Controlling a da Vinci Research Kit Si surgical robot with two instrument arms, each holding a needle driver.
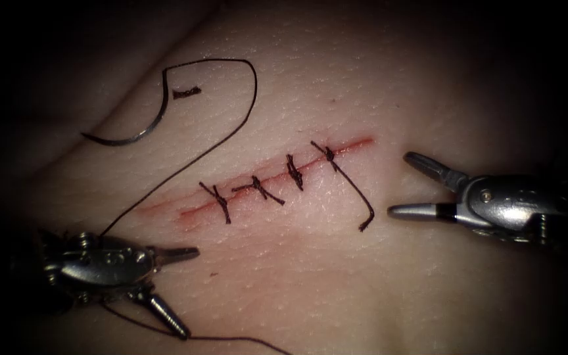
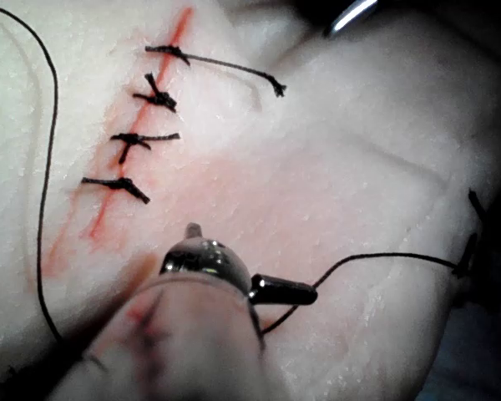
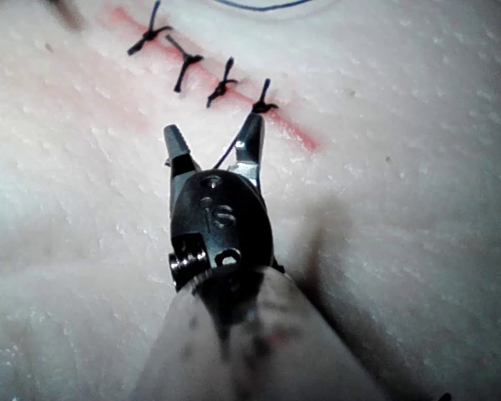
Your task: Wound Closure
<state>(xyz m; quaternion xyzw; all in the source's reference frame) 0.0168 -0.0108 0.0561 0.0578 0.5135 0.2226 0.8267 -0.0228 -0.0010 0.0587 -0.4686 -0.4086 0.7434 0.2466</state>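
The curved needle lies free on the tissue, left of the cut and not in it. Its thread loops up, then runs down past my left tool, whose jaws stand open at the lower left with nothing between them. My right tool is open right of the cut, holding nothing. Several knotted stitches cross the cut. The last stitch's long tail ends just short of the right tool's lower jaw. The left tool and right tool both show spread jaws.
A short cut end of thread lies just right of the needle's curve. Red fluid stains the tissue along the cut. More thread trails along the near edge below the left tool.
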